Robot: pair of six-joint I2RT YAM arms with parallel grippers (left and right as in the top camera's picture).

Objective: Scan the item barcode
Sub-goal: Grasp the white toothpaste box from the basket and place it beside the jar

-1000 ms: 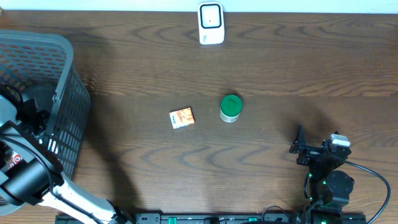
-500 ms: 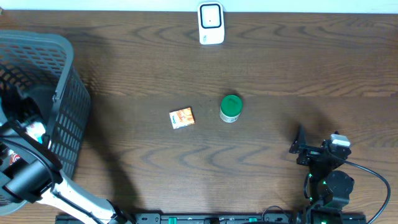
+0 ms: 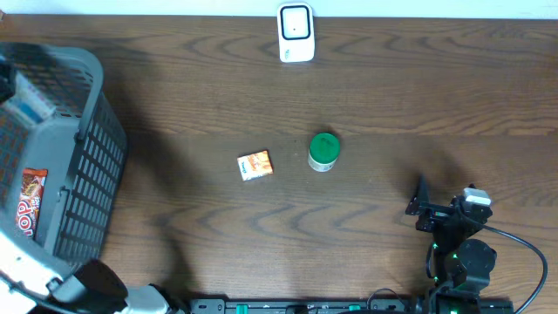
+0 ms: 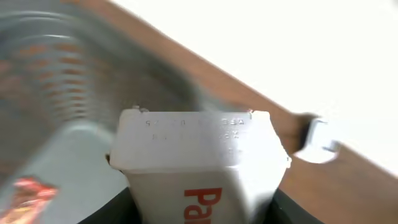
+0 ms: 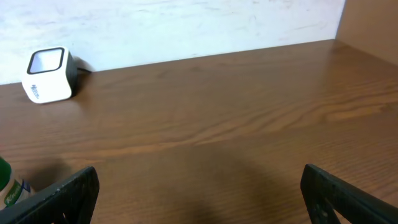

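A white box with red lettering (image 4: 199, 165) fills the left wrist view, and my left gripper (image 4: 202, 214) is shut on its sides, above the grey basket (image 4: 56, 74). From overhead the box (image 3: 26, 102) shows at the far left edge, over the basket (image 3: 87, 166). The white barcode scanner (image 3: 296, 33) stands at the table's far edge, blurred in the left wrist view as scanner (image 4: 317, 140). My right gripper (image 3: 421, 202) rests open near the front right, nothing between its fingers (image 5: 68, 190); it sees the scanner (image 5: 48, 74) far left.
A green-capped bottle (image 3: 323, 151) and a small orange box (image 3: 255, 165) lie mid-table. A red-orange packet (image 3: 30, 205) lies inside the basket. A cable runs from the right arm's base (image 3: 462, 262).
My left gripper has come up out of the basket with the white box and moved toward the far left edge. The packet in the basket now shows. The right arm has not moved.
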